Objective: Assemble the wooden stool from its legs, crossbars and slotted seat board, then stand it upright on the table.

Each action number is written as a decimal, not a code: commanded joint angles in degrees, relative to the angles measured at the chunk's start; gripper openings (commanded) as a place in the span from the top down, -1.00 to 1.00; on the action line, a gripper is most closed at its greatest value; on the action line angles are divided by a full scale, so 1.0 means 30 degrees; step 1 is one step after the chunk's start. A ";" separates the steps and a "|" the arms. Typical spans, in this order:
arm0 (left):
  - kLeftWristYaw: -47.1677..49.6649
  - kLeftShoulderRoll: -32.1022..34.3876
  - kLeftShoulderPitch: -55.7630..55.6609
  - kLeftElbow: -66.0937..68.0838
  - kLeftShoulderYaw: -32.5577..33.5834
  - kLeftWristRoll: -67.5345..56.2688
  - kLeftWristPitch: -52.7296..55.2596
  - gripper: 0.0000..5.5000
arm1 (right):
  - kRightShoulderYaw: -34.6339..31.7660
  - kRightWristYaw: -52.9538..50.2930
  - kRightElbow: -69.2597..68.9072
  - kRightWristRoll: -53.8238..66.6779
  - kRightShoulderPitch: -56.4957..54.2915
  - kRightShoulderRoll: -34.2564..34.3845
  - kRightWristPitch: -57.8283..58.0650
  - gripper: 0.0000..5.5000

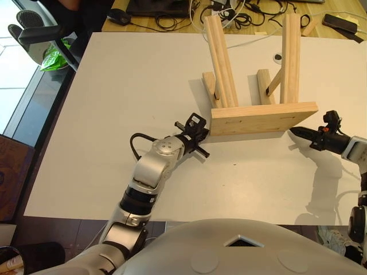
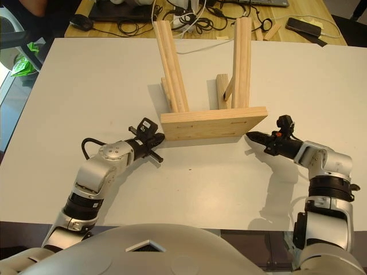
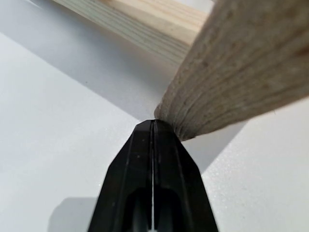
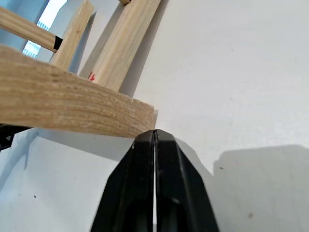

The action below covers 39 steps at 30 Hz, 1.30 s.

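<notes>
The wooden stool lies on its side on the white table (image 1: 114, 114), its seat board (image 1: 264, 118) standing on edge and facing me. Its legs (image 1: 221, 60) point away from me, and a dark-tipped crossbar (image 1: 274, 84) runs between the far legs. My left gripper (image 1: 205, 133) is shut, its tip touching the board's lower left corner (image 3: 241, 67). My right gripper (image 1: 293, 132) is shut too, its tip (image 4: 154, 133) at the board's lower right corner (image 4: 58, 106). Neither gripper holds anything.
Behind the table stands a wooden desk with cables (image 1: 172, 23), a mouse (image 1: 118, 16) and a phone (image 1: 339, 23). A chair (image 1: 40, 31) and a green item (image 1: 54, 57) are at the far left. The table's left and near parts are bare.
</notes>
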 commanded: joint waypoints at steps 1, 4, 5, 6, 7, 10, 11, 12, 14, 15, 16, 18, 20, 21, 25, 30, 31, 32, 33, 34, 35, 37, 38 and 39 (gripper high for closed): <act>-0.0007 -0.0228 -0.0179 -0.0029 -0.0178 -0.0051 0.0078 0.99 | 0.0133 0.0288 0.0819 -0.0249 0.0695 0.0030 -0.0286 1.00; -0.0006 -0.0240 -0.0069 -0.0136 -0.0239 -0.0069 0.0151 0.99 | -0.0091 -0.0147 0.1378 -0.0367 0.0446 0.0256 -0.1007 1.00; -0.0015 -0.0238 -0.0072 -0.0134 -0.0245 -0.0069 0.0162 0.99 | -0.0255 -0.0509 0.1591 -0.0402 0.0238 0.0394 -0.1394 1.00; -0.0028 -0.0230 -0.0084 -0.0125 -0.0252 -0.0067 0.0179 0.99 | -0.0383 -0.0895 0.1979 -0.0480 -0.0086 0.0534 -0.1811 1.00; -0.0039 -0.0221 -0.0095 -0.0121 -0.0257 -0.0068 0.0196 0.99 | -0.0363 -0.1028 0.2282 -0.0553 -0.0332 0.0618 -0.2083 1.00; -0.0070 -0.0196 -0.0116 -0.0125 -0.0274 -0.0072 0.0248 0.99 | 0.0369 -0.0775 0.2281 -0.0868 -0.0651 0.0801 -0.2293 1.00; -0.0074 -0.0188 -0.0114 -0.0135 -0.0276 -0.0072 0.0262 0.99 | 0.0651 -0.0666 0.2153 -0.1038 -0.0673 0.0850 -0.2311 1.00; -0.0073 -0.0176 -0.0103 -0.0156 -0.0275 -0.0070 0.0278 0.99 | 0.0938 -0.0510 0.1988 -0.1216 -0.0652 0.0885 -0.2294 1.00; -0.0130 -0.0125 -0.0154 -0.0123 -0.0302 -0.0064 0.0287 0.99 | 0.1419 -0.0164 0.1619 -0.1406 -0.0477 0.0858 -0.2193 1.00; -0.0152 -0.0097 -0.0160 -0.0122 -0.0306 -0.0063 0.0291 0.99 | 0.1601 -0.0018 0.1421 -0.1447 -0.0413 0.0849 -0.2075 1.00; -0.0173 -0.0079 -0.0156 -0.0127 -0.0301 -0.0069 0.0292 0.99 | 0.1830 0.0081 0.1156 -0.1539 -0.0321 0.0839 -0.2047 1.00; -0.0197 -0.0100 -0.0174 -0.0086 -0.0321 -0.0077 0.0267 0.99 | 0.2167 0.0282 0.0912 -0.1711 -0.0255 0.0834 -0.2069 1.00; -0.0296 -0.0100 -0.0164 -0.0082 -0.0364 -0.0147 0.0241 0.99 | 0.2307 0.0391 0.0768 -0.1753 -0.0174 0.0856 -0.2068 1.00; -0.0334 -0.0126 -0.0130 -0.0081 -0.0337 -0.0227 0.0251 0.99 | 0.2341 0.0450 0.0594 -0.1715 -0.0058 0.0856 -0.2010 1.00; -0.0504 -0.0334 0.0053 -0.0205 -0.0119 -0.0718 0.0685 0.99 | 0.2298 0.0534 0.0215 -0.1589 0.0207 0.0879 -0.1900 1.00; -0.0399 -0.1008 0.0165 -0.0695 0.0891 -0.1724 0.1645 0.99 | 0.2241 0.0771 -0.1017 -0.1068 0.0462 0.1079 -0.1260 1.00; -0.0434 -0.1153 0.0190 -0.0826 0.1181 -0.1950 0.1792 0.99 | 0.2226 0.0806 -0.1443 -0.0946 0.0593 0.1084 -0.1067 1.00; -0.0436 -0.1255 0.0215 -0.0977 0.1432 -0.2157 0.1984 0.99 | 0.2214 0.0847 -0.1916 -0.0830 0.0753 0.1067 -0.0871 1.00; -0.0457 -0.1307 0.0227 -0.1128 0.1661 -0.2346 0.2134 0.99 | 0.2182 0.0859 -0.2408 -0.0716 0.0924 0.1030 -0.0681 1.00; -0.0470 -0.1367 0.0233 -0.1262 0.1894 -0.2537 0.2299 0.99 | 0.2137 0.0859 -0.2880 -0.0586 0.1074 0.0992 -0.0476 1.00; -0.0540 -0.1355 0.0242 -0.1503 0.2128 -0.2734 0.2531 0.99 | 0.2114 0.0914 -0.3453 -0.0438 0.1290 0.0906 -0.0270 1.00; -0.0731 -0.1300 0.0246 -0.1969 0.2625 -0.3206 0.3040 0.99 | 0.1977 0.0953 -0.4714 -0.0107 0.1716 0.0758 0.0279 1.00; -0.0845 -0.1242 0.0287 -0.2229 0.2887 -0.3489 0.3298 0.99 | 0.1874 0.0901 -0.5375 0.0071 0.1948 0.0712 0.0583 1.00; -0.0964 -0.1156 0.0285 -0.2419 0.3132 -0.3712 0.3500 0.99 | 0.1787 0.0825 -0.5963 0.0227 0.2133 0.0680 0.0849 1.00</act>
